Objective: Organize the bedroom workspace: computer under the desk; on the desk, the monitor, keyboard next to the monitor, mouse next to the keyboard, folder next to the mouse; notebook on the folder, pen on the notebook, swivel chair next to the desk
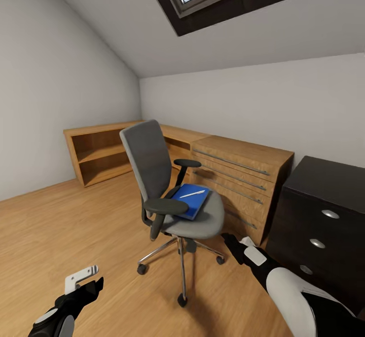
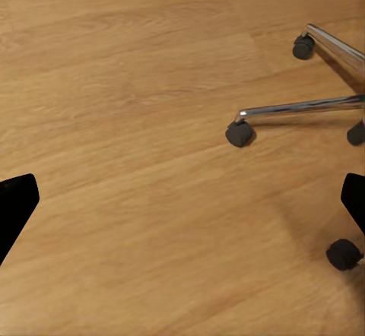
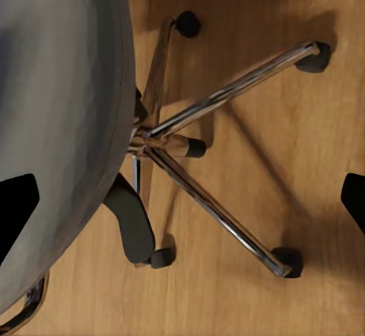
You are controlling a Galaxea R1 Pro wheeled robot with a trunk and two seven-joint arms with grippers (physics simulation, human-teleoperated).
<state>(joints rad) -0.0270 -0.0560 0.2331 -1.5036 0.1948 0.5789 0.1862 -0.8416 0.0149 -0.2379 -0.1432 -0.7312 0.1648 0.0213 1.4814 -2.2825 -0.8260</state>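
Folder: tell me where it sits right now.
In the head view, the folder lies flat on the swivel chair seat, mid-frame, with the pen on top.

You have a light wood plank floor (image 1: 76, 225) carrying everything here. On it stands the swivel chair (image 1: 172, 195), its chrome five-star base (image 3: 205, 153) resting on black casters (all that show touch the planks). The chair's grey seat bears the blue folder (image 1: 191, 202), and the white pen (image 1: 192, 193) lies on top of that. A wooden drawer unit (image 1: 241, 184) and low shelf (image 1: 101, 157) also stand on the floor.
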